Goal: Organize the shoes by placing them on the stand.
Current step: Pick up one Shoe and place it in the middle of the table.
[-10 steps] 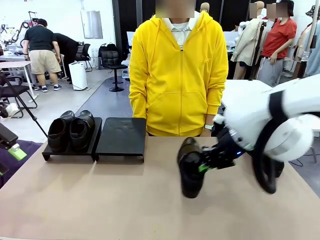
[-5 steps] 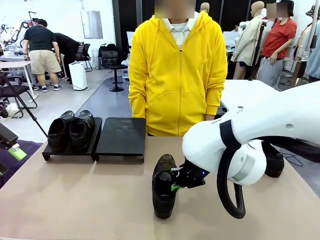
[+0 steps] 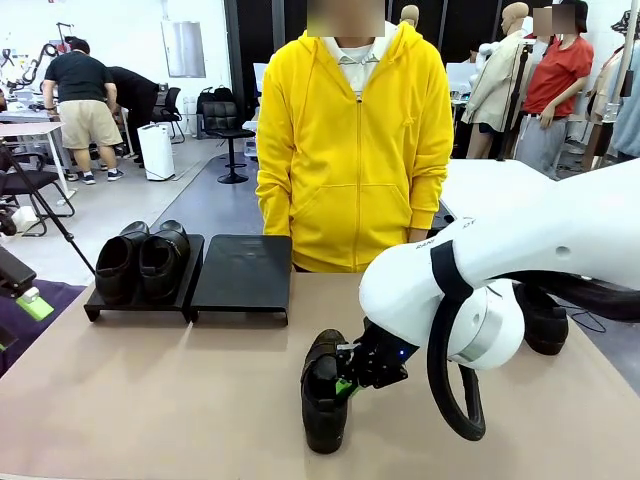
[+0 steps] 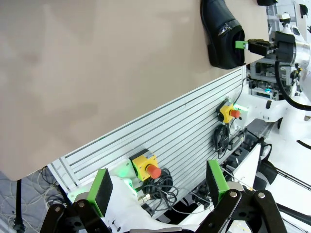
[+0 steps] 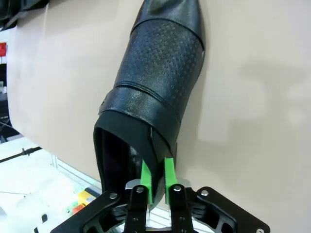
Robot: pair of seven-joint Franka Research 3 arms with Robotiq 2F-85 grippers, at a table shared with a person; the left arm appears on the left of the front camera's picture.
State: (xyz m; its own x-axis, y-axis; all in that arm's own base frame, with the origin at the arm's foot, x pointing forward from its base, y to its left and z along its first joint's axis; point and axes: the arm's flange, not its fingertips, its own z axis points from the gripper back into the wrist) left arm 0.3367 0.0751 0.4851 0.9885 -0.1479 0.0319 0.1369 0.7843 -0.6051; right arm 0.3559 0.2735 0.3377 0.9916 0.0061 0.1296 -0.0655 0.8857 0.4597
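My right gripper (image 5: 157, 180) is shut on the heel collar of a black shoe (image 5: 160, 82), one green pad inside the opening and one outside. That shoe (image 3: 325, 400) sits low on the table near the front middle, toe away from the robot's side, with the right gripper (image 3: 350, 380) at its right. Two shoes (image 3: 140, 262) stand side by side on the left tray of the stand (image 3: 243, 270); its right tray is bare. A fourth shoe (image 3: 545, 320) shows at the right, partly behind the right arm. My left gripper (image 4: 159, 187) is open over the table's front edge, holding nothing.
A person in a yellow hoodie (image 3: 355, 150) stands at the far side behind the stand, hands down. The left wrist view shows the table's edge, a ribbed metal panel (image 4: 160, 136) and emergency-stop buttons (image 4: 146, 167) below it.
The right arm has carried the shoe leftward and down, from mid-air at centre right to the table's front middle. The stand's shoes and the person have not moved.
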